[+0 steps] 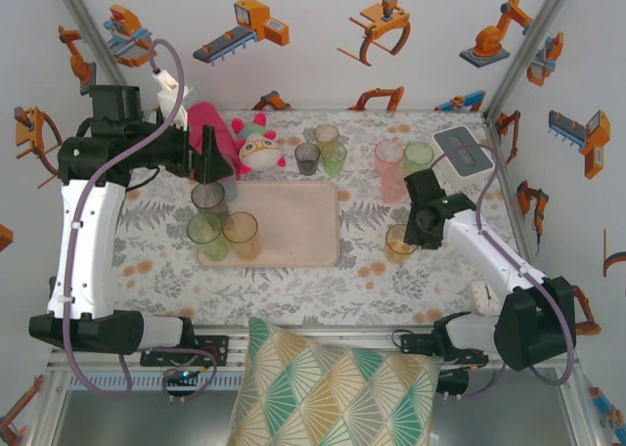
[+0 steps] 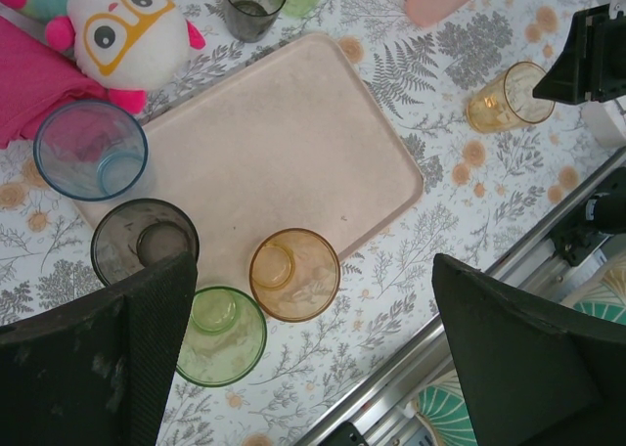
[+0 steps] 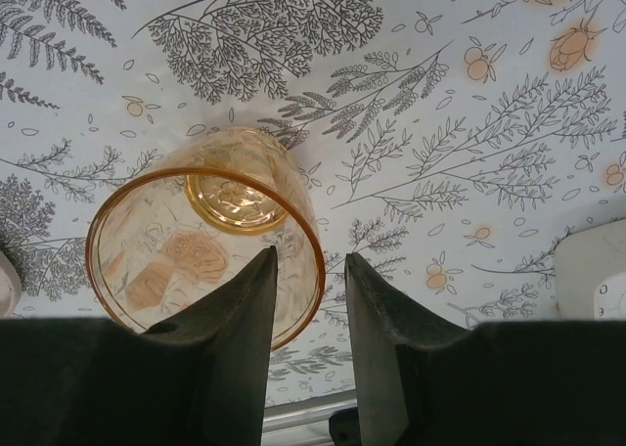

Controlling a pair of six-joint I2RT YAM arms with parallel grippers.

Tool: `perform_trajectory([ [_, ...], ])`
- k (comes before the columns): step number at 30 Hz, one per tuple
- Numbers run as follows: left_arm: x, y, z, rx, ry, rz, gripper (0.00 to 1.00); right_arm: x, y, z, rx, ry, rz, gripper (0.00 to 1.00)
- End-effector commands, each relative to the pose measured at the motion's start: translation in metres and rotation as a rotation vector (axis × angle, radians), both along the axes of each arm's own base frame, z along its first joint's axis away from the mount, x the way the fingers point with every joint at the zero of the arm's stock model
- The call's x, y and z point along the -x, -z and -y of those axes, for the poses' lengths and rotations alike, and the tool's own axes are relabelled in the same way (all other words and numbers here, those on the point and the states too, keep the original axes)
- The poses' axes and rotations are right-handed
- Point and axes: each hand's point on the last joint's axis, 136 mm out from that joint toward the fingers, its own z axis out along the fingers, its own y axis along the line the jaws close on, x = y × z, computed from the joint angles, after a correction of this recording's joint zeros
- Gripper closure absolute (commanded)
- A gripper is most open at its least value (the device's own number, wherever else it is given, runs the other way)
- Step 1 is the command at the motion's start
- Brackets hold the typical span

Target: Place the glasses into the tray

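While the right arm works over on its own side, the top view has the tray (image 1: 293, 221) lying mid-table. Three glasses (image 1: 203, 233) crowd its left end, and the left gripper (image 1: 210, 167) hangs just behind them. More glasses stand behind the tray. The right gripper (image 1: 416, 233) sits on a lone amber tumbler (image 1: 396, 243), well apart from the tray's right edge.

From the left wrist, that gripper's jaws stand wide apart with nothing between them. A blue glass (image 2: 90, 149) stands at the tray's corner.

From the right wrist, the jaws are narrowly apart, astride the amber tumbler's near wall, one finger (image 3: 245, 348) inside the rim and the other outside. Neither pad seems to press yet.

My worry is the pinch. It takes only one thin, slick wall, so the light tumbler could twist or slip out on the lift. A grip that lands off-square could tip it over. The left arm near the tray still leaves plenty of room to set it down.
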Motion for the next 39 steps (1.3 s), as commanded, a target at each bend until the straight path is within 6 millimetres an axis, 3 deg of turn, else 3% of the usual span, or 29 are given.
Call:
perform_trajectory([
  [1,0.006,-0.007,0.001,0.020,0.006,0.023,0.02,0.000,0.007,0.002,0.003,0.000,-0.009,0.65],
  [21,0.005,-0.010,0.003,0.033,0.008,0.023,0.02,0.000,0.018,0.004,0.008,0.002,-0.025,0.73],
  [39,0.007,-0.012,0.002,0.031,0.004,0.032,0.02,0.000,0.015,0.006,0.014,-0.002,-0.010,0.90],
])
